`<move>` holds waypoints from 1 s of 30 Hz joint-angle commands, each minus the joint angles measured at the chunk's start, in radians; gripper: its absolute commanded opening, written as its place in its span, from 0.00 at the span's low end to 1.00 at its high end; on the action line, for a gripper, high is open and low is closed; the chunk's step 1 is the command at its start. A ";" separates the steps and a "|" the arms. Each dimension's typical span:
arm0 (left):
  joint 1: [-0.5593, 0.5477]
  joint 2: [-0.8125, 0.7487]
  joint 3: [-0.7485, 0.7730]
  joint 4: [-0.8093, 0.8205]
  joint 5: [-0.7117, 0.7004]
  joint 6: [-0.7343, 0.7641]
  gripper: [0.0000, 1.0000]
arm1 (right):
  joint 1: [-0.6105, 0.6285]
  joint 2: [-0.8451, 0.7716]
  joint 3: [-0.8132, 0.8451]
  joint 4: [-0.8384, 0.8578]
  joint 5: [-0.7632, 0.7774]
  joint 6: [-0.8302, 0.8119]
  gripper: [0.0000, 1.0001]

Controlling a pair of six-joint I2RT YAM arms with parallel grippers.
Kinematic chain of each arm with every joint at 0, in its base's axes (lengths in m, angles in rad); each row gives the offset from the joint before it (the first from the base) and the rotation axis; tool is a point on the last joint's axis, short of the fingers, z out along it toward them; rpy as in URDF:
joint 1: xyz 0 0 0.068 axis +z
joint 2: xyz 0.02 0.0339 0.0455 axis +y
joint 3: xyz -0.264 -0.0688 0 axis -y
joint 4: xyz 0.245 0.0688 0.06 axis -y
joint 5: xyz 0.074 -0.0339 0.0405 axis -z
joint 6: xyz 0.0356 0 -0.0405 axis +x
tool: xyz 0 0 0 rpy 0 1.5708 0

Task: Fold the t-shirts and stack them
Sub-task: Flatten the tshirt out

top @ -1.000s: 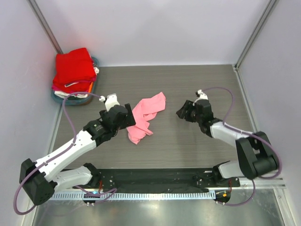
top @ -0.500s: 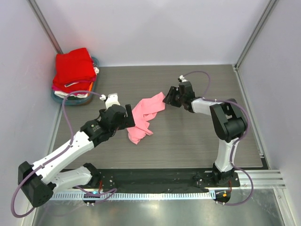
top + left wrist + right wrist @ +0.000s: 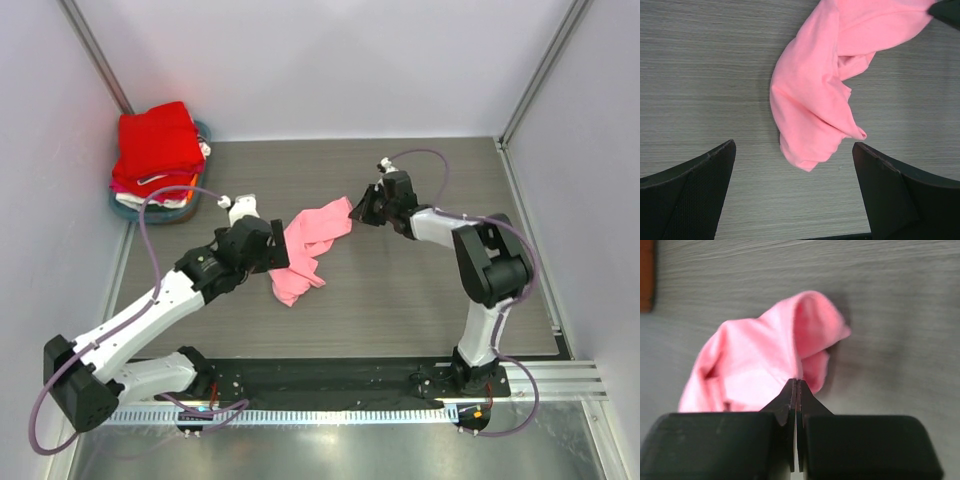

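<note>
Pink shirt (image 3: 308, 245) crumpled mid-table, R gripper (image 3: 796, 385) pinched closed on its far-right corner, L gripper (image 3: 794, 147) over its near-left end w/ fingers wide apart; red shirt (image 3: 155, 140) tops folded stack in tray (image 3: 203, 130) at far-left corner, well apart from both arms.

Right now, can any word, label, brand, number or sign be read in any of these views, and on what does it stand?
No readable text in any view.
pink t-shirt: plain, no label or print showing.
stacked shirts: no print visible; any label is too small to tell.
table: only a streaked grain, no marking.
</note>
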 commanded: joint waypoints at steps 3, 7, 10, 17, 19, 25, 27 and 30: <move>0.003 0.124 0.113 -0.011 0.108 0.045 0.98 | 0.004 -0.417 -0.128 -0.036 -0.002 -0.035 0.01; 0.002 0.186 0.150 0.032 0.194 0.054 0.96 | 0.004 -0.679 -0.219 -0.133 0.071 -0.055 0.01; 0.000 0.247 0.153 0.075 0.291 0.048 0.91 | 0.006 -0.847 -0.294 -0.223 0.128 -0.057 0.01; -0.131 0.348 0.138 0.168 0.360 0.074 0.84 | 0.003 -1.043 -0.420 -0.329 0.246 -0.063 0.01; -0.162 0.350 0.095 0.213 0.352 0.088 0.84 | 0.003 -1.047 -0.418 -0.355 0.310 -0.081 0.01; -0.205 0.370 0.000 0.337 0.380 0.088 0.80 | -0.003 -1.071 -0.428 -0.433 0.435 -0.055 0.01; -0.215 0.394 0.007 0.346 0.362 0.086 0.79 | -0.002 -1.096 -0.438 -0.444 0.470 -0.043 0.01; -0.216 0.439 0.056 0.331 0.305 0.085 0.79 | -0.003 -1.129 -0.454 -0.455 0.489 -0.023 0.01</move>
